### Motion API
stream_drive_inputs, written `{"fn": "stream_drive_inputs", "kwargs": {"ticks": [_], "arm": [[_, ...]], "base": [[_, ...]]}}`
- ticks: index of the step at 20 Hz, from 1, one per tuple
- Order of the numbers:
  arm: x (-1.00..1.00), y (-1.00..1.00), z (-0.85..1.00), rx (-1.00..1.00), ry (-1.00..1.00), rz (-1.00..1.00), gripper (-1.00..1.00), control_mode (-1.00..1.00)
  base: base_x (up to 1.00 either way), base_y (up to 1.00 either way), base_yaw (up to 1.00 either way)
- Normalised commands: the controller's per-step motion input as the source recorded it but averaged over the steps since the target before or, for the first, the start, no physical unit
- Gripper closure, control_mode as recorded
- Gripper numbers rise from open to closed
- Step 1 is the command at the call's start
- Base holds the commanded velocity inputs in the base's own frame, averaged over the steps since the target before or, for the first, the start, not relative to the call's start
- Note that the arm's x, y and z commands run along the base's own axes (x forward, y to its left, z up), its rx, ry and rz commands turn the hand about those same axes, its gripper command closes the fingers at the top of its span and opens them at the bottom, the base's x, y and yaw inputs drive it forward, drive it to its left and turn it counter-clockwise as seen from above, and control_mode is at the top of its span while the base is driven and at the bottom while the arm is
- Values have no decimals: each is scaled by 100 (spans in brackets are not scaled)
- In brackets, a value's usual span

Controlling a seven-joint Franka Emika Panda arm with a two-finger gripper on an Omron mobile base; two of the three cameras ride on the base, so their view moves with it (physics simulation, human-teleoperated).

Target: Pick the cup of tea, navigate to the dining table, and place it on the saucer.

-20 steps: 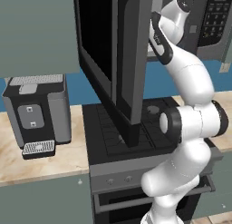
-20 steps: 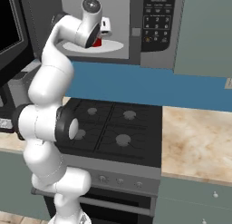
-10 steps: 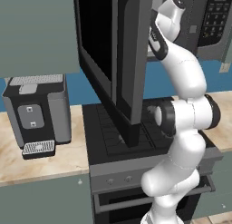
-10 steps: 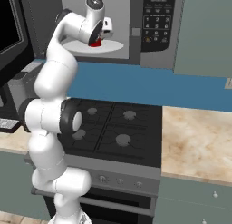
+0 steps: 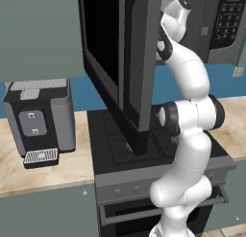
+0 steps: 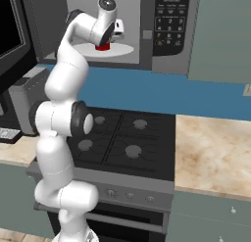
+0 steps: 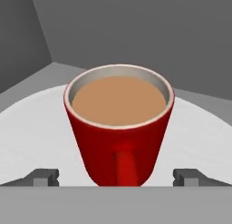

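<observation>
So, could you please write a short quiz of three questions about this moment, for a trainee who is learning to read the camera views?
1. True or false: the gripper is already shut on the cup of tea.
2. The cup stands on which thing?
A. the hob
B. the white turntable inside the microwave
C. the coffee machine
3. Fill in: in the hand view, the cup's handle points ____ the camera.

Key
1. False: the finger tips stand wide, one on each side of the cup, apart from it.
2. B
3. toward
</observation>
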Motion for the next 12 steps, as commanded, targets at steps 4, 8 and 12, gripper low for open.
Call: {"fn": "stream_drive_inputs", "kwargs": {"ticks": [4, 8, 12], "arm": [[42, 0, -6, 0, 1, 2, -100, -100], [14, 0, 0, 0, 0, 2, -100, -100], [0, 0, 0, 0, 0, 3, 100, -100]], "base": [[0, 0, 0], [0, 0, 0], [0, 0, 0]]}}
